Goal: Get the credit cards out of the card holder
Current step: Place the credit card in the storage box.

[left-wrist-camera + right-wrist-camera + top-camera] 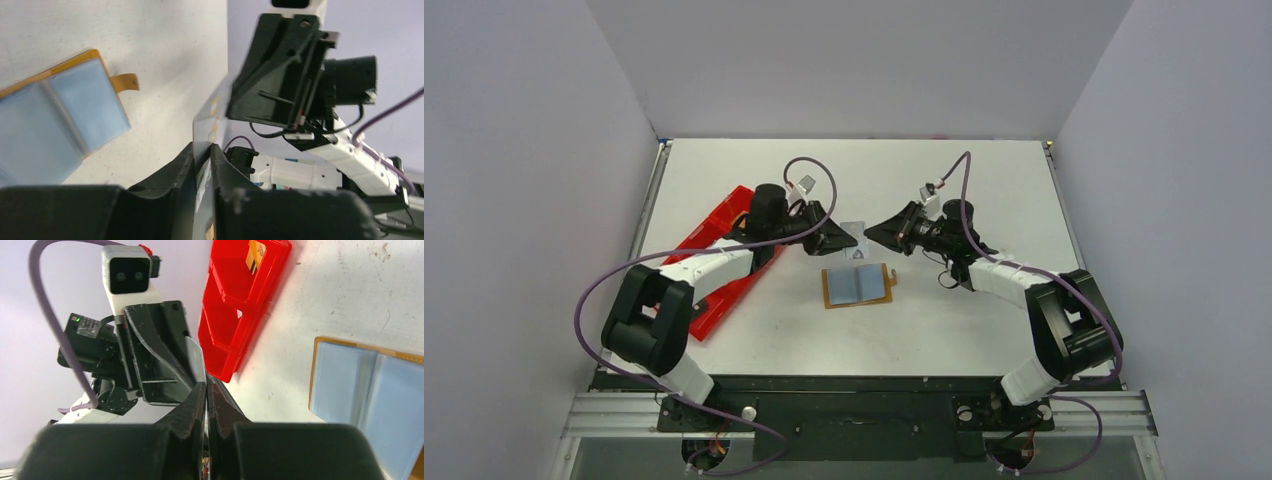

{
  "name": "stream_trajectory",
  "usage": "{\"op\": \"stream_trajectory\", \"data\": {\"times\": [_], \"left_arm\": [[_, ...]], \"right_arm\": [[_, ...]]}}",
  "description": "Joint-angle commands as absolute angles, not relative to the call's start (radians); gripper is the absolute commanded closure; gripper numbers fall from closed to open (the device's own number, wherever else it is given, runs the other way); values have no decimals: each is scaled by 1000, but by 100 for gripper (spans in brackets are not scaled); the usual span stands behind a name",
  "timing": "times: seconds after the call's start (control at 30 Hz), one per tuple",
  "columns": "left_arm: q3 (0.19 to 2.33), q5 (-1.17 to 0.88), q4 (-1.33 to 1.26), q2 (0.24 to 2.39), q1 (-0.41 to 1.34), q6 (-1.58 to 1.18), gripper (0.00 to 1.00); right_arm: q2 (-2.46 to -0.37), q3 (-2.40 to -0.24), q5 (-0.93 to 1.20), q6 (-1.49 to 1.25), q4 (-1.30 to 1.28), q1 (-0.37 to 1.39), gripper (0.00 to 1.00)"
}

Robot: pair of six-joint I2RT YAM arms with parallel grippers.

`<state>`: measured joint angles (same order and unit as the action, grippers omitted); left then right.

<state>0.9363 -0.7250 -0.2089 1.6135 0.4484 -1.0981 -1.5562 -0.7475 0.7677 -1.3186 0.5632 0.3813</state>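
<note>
The left hand (202, 150) is clenched on a credit card (204, 125). Its two dark fingers press against the card's faces, and the card lies roughly flat between them. The card reaches out from those fingers to the right hand (206, 387), whose fingers are shut on its opposite end, so both hands grip the one card at once. From above, the two hands point at each other over the middle of the desk (964, 180), tips close together, with the pale card held between them, clear of the surface.

Just nearer than the hands, the card holder (857, 286) lies open and flat on the desk, untouched by either hand. It has a tan rim around two pale blue-grey panels and a small tan tab sticking out at its right side. Whether those panels are cards or pockets cannot be told.

Further out, on the left side of the desk, lies the long red tray (235, 325). It sits at a slant, and the left arm crosses over it.
</note>
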Motion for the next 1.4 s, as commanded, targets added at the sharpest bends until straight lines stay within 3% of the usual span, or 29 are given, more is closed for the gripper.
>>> {"op": "stream_trajectory", "data": {"times": [0.0, 0.03, 0.1, 0.13, 0.2, 0.27, 0.53, 0.9, 1.37], "left_arm": [[926, -739, -290, 1577, 442, -1106, 97], [925, -738, -294, 1577, 442, -1106, 100], [918, -736, -300, 1574, 442, -1107, 100], [916, -731, -300, 1571, 442, -1106, 100], [918, -718, -273, 1565, 440, -1094, 100], [924, -693, -227, 1555, 440, -1069, 100], [939, -498, 66, 1450, 389, -933, 100], [989, -96, 528, 1240, 172, -746, 100], [961, -45, 535, 1287, -87, -732, 100]], "right_arm": [[-1545, -777, 779, -1324, 644, 389, 100], [-1544, -779, 776, -1321, 632, 392, 98], [-1539, -790, 762, -1292, 581, 396, 74], [-1530, -797, 755, -1251, 548, 399, 56], [-1511, -830, 723, -1165, 425, 407, 38], [-1490, -874, 672, -1069, 278, 420, 31], [-1437, -966, 437, -881, -59, 426, 27], [-1444, -960, 402, -837, -86, 427, 27], [-1431, -949, 415, -798, -115, 425, 27]]}}
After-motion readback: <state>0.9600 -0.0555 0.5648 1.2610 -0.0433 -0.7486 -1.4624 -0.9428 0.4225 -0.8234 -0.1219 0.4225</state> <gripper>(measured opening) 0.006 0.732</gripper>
